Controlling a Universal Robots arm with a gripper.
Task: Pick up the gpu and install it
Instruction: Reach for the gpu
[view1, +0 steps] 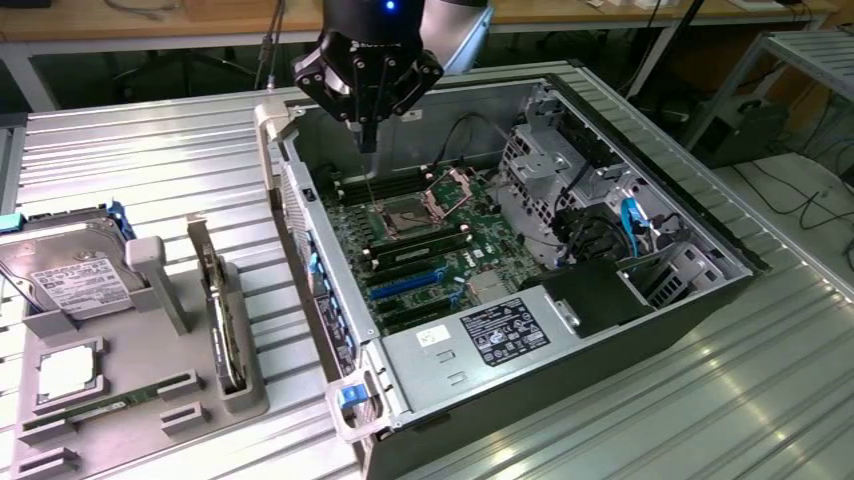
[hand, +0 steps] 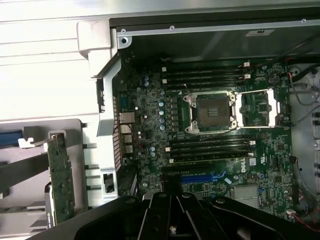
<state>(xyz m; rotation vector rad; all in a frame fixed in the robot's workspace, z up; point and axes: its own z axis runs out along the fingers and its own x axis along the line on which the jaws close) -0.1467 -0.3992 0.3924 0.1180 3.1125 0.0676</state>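
Observation:
The gpu (view1: 220, 318) stands on edge in a slot of the grey holder (view1: 160, 330) at the exterior view's left, beside the open computer case (view1: 534, 230). In the wrist view the gpu (hand: 60, 177) shows as a thin upright card with a green board face, outside the case wall. My gripper (view1: 367, 138) hangs over the far corner of the motherboard (view1: 427, 240), well apart from the gpu. Its black fingers (hand: 160, 217) are shut together with nothing between them. Black memory slots lie on the motherboard (hand: 215, 130) just below the fingers.
A silver hard drive (view1: 67, 280), a square chip (view1: 64, 372) and a slim green memory stick (view1: 100, 410) rest in the same holder. An open processor socket (hand: 210, 112), drive cages (view1: 601, 200), cables and a power supply (view1: 494, 330) crowd the case. Ribbed metal table (view1: 160, 170) surrounds everything.

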